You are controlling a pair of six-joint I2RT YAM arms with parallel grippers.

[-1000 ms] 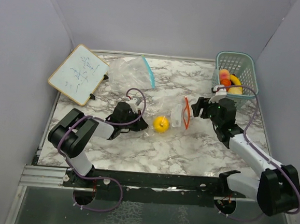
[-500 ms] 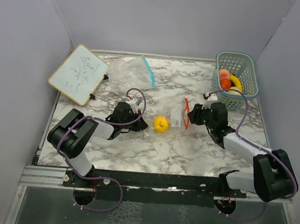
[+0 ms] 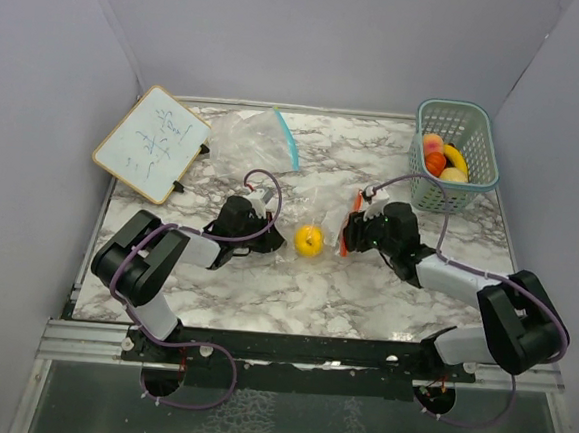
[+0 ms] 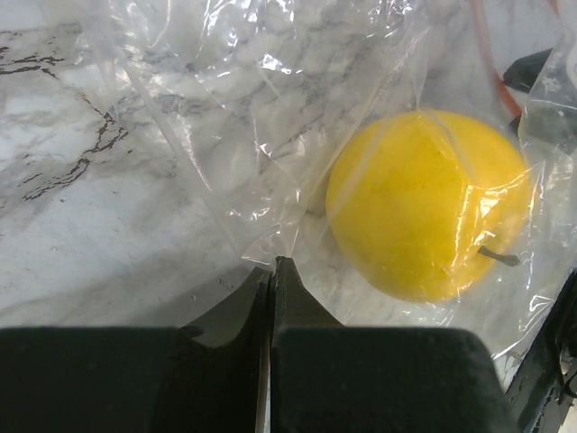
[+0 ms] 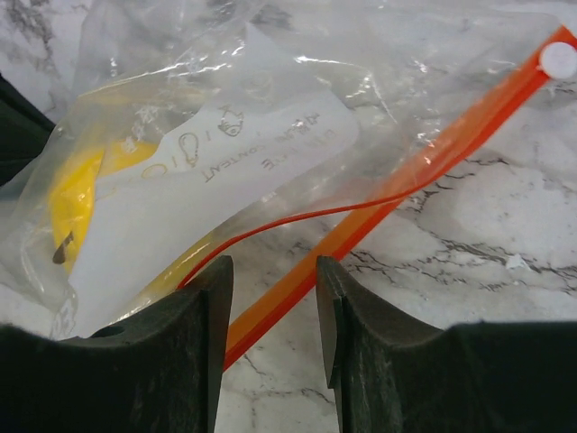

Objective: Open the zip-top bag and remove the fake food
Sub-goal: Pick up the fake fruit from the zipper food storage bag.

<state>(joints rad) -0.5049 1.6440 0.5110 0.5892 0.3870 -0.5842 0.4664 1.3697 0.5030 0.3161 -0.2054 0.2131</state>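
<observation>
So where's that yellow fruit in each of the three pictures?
Top external: the yellow fruit sits near the centre, inside the zip-top bag.
Left wrist: large, right of centre, under plastic.
Right wrist: far left, mostly hidden behind the white label, showing at.
Shared landmark: the orange zip strip.

Cannot read the whiteboard (image 3: 152, 143) writing, upper left overhead. Cannot sort the fruits (image 3: 441, 158) in the basket (image 3: 456, 119), upper right. See only slivers of yellow fruit (image 5: 77, 194) behind the label (image 5: 225, 162) of the bag (image 5: 406, 90), left of right-wrist frame.
</observation>
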